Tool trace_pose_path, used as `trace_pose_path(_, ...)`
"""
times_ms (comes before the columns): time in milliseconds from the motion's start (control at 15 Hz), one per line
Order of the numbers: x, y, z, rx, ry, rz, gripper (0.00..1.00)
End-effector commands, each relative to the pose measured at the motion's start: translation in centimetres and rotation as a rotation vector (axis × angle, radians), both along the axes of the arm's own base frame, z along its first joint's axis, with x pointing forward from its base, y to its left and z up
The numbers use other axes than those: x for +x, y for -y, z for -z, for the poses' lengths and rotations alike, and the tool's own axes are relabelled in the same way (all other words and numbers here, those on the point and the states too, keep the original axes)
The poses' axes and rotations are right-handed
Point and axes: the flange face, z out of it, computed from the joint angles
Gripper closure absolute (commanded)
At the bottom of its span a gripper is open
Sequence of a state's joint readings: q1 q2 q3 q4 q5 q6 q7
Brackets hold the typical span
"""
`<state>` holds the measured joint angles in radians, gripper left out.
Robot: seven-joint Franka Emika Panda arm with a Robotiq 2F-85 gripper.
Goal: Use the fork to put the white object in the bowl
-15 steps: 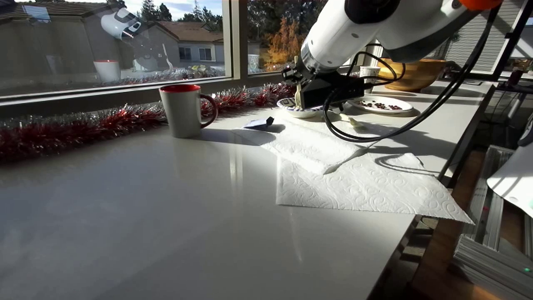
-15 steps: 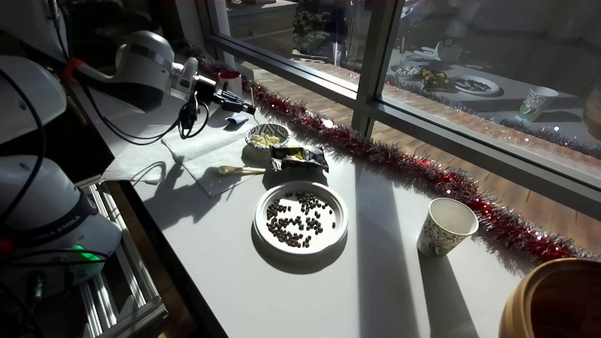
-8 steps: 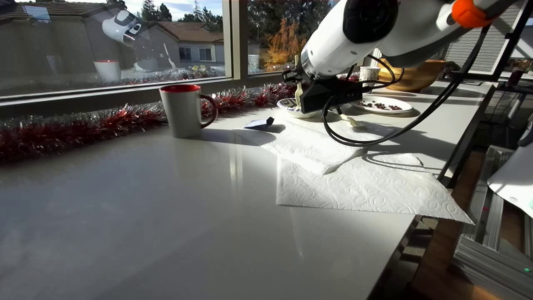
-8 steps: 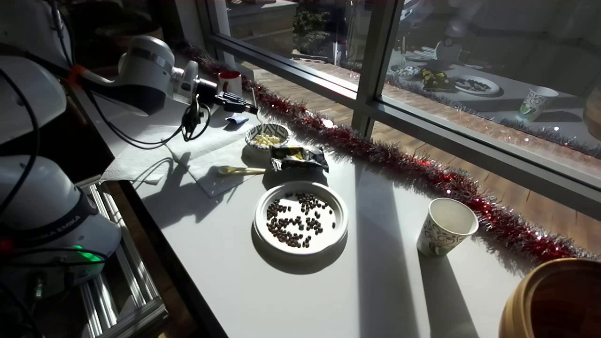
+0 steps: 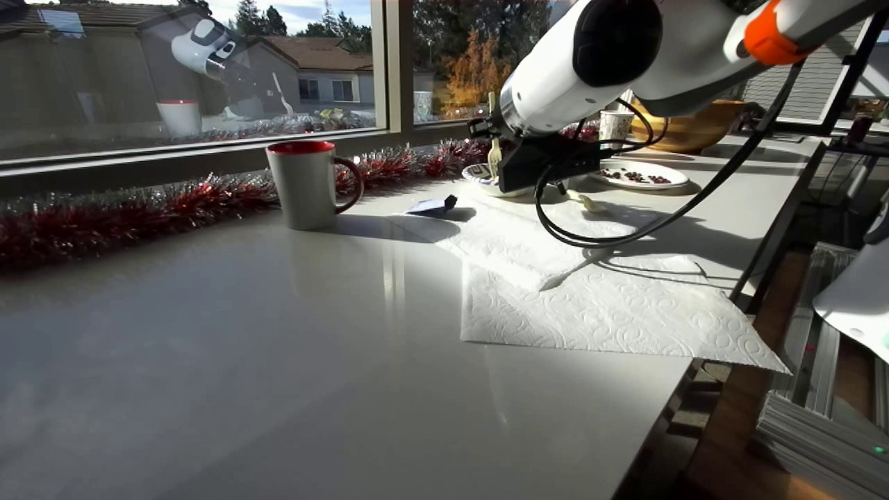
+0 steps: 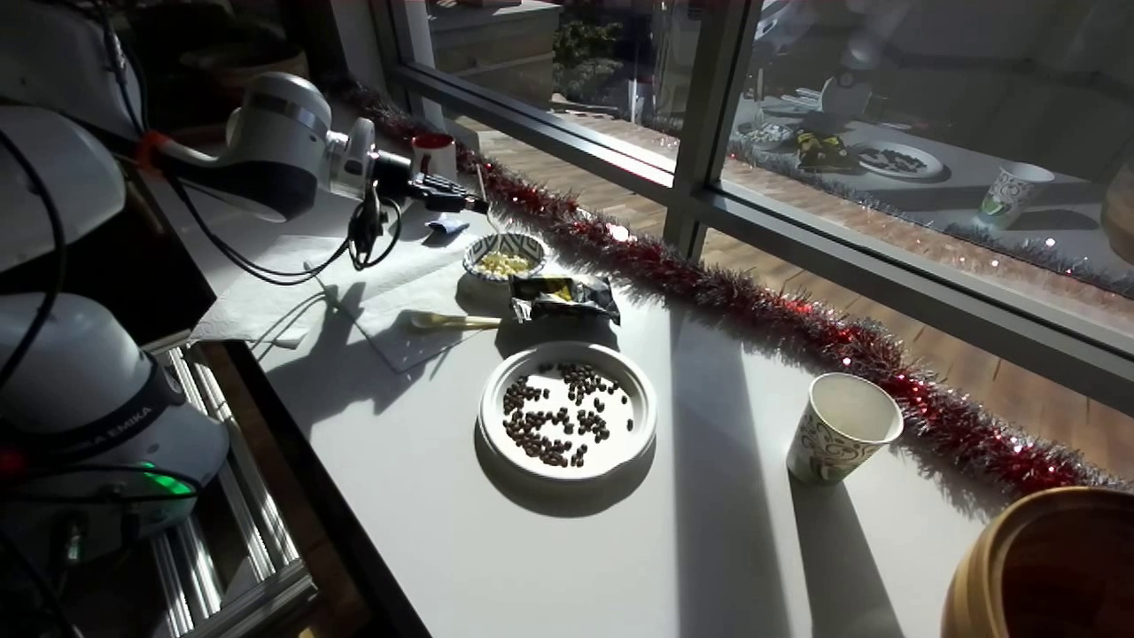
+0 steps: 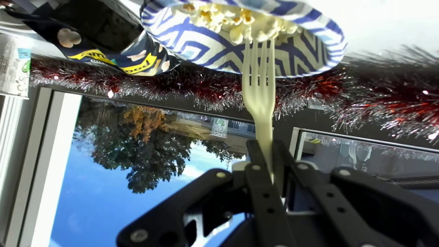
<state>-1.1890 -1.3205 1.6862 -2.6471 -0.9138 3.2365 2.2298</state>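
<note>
Cream-coloured fork (image 7: 261, 94), pinched in the closed gripper (image 7: 265, 148), points down at white popcorn (image 7: 248, 19) already in the patterned bowl (image 7: 205, 48); whether any piece remains to release is unclear.

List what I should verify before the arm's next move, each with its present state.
1. Fork gripped in the hand: ok, shut on its handle.
2. Tines aimed down at the bowl: ok.
3. Popcorn in the bowl: ok.
4. Popcorn speared on the tines: cannot tell; they overlap it in the wrist view.
5. Bowl upright: ok.
6. Foil bag well apart from the bowl: not ok; it lies right beside it, contact unclear.
</note>
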Motion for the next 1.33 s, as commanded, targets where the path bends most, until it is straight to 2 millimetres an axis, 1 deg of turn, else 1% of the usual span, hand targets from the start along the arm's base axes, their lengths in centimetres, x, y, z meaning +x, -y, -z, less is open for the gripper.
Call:
trace_pose_path(0, 0.0, 0.6, 0.5, 0.018, -0.032, 0.014, 0.97)
trace_pose_path(133, 0.1, 0.9, 0.7, 0.016, -0.03, 0.021, 0.97)
trace_pose_path(467, 0.3, 2.0, 2.1, -0.013, -0.027, 0.042, 0.97)
trace_pose_path(600, 0.3, 2.1, 2.1, -0.009, -0.03, 0.046, 0.97)
trace_pose_path(800, 0.5, 1.5, 0.8, 0.008, -0.009, 0.037, 0.97)
trace_pose_path(1067, 0.5, 0.7, -1.5, 0.034, 0.024, 0.018, 0.97)
trace_pose_path(1267, -0.5, 0.4, -3.3, 0.075, 0.006, -0.008, 0.97)
